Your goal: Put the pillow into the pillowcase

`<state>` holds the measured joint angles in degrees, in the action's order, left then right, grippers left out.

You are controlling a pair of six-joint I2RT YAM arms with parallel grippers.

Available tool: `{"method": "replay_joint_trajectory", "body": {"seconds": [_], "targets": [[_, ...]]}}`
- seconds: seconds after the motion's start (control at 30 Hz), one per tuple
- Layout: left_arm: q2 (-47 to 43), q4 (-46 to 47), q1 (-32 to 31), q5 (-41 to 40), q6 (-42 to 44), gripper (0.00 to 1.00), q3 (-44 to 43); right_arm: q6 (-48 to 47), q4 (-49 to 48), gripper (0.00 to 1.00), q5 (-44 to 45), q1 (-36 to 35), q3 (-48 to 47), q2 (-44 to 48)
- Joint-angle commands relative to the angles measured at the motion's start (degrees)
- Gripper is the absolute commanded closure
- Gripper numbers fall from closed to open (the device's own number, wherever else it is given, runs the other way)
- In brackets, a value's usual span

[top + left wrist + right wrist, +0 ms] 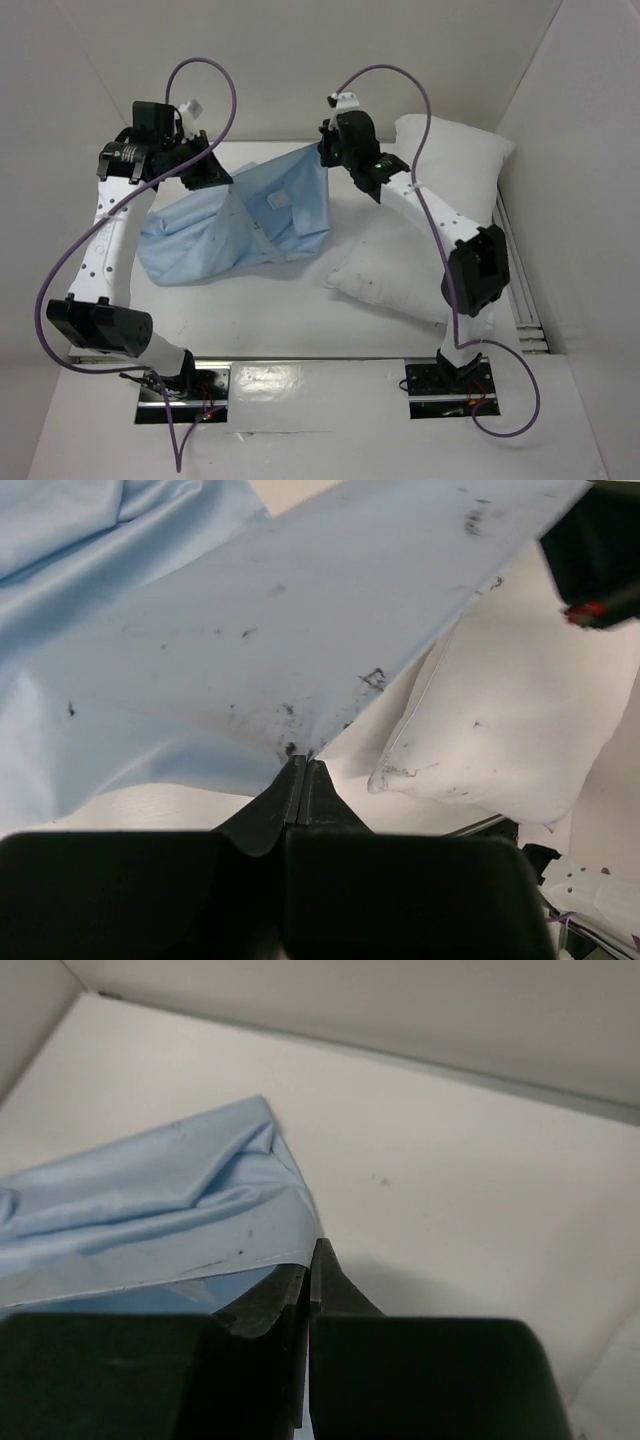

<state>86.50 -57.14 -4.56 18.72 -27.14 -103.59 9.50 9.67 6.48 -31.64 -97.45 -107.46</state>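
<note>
Between left pincer [303, 763] and right pincer [310, 1252], both clamped on it, pillowcase [245, 215] stretched, pillow [395, 270] rightward

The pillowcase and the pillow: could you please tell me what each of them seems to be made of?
The pillowcase looks like thin woven cloth, light blue with a faint sheen; it drapes and creases sharply. The pillow looks like matte white fabric over soft filling: plump, dented, with a stitched edge seam. The exact fibres cannot be told.

a robotics lab cell: plain white walls [300, 60] enclose a white table [300, 320], left arm [105, 235] and right arm [430, 210] bolted on.
</note>
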Motion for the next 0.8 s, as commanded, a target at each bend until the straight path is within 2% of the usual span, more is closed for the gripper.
{"method": "replay_joint_trajectory", "body": {"seconds": [0.0,0.1,0.2,0.33,0.37,0.4,0.43,0.47,0.5,0.57,0.63,0.67,0.77], "targets": [[-2.91,-0.42,2.26,-0.44,1.21,1.00,0.31,2.19,-0.71,1.00,5.65,0.79,2.08,6.82],[-2.91,2.72,4.11,1.13,0.69,1.00,1.37,1.67,0.78,1.00,5.65,0.79,4.11,5.61],[-0.20,4.31,4.12,3.68,0.16,1.00,1.37,1.67,4.21,1.00,6.09,0.79,-1.33,0.52],[4.63,6.87,0.62,5.79,-0.37,1.00,0.32,5.51,9.37,1.00,5.30,1.84,-10.11,-11.76],[5.69,6.87,-0.09,5.80,-0.37,1.00,0.32,6.32,11.84,0.99,4.43,2.63,-16.31,-14.16],[6.48,7.39,-0.62,6.32,-0.37,1.00,-0.20,7.02,15.08,0.91,3.03,2.63,-20.20,-16.36],[7.88,7.40,-1.15,7.11,-0.37,1.00,-0.73,7.03,21.55,0.69,3.53,3.24,-23.89,-18.90],[7.90,7.40,-2.03,7.12,-0.37,1.00,-0.74,7.03,22.66,0.49,4.06,3.25,-26.10,-18.93],[8.50,7.40,-2.03,7.12,-0.37,1.00,-0.74,6.50,22.67,0.31,4.76,3.25,-24.99,-17.01],[9.12,7.92,-2.74,7.12,-0.37,1.00,-0.74,5.97,20.48,0.07,5.30,3.77,-16.87,-8.68],[9.13,7.93,-3.35,7.73,-0.37,1.00,-1.34,5.28,19.95,0.00,4.51,4.39,-11.13,0.96],[9.74,7.93,-3.35,7.73,-0.37,1.00,-1.35,5.27,19.95,0.00,4.51,4.39,-5.70,4.16],[10.44,9.15,-3.97,7.73,-0.37,1.00,-1.35,5.27,24.05,0.00,6.70,4.39,2.66,14.54]]}}
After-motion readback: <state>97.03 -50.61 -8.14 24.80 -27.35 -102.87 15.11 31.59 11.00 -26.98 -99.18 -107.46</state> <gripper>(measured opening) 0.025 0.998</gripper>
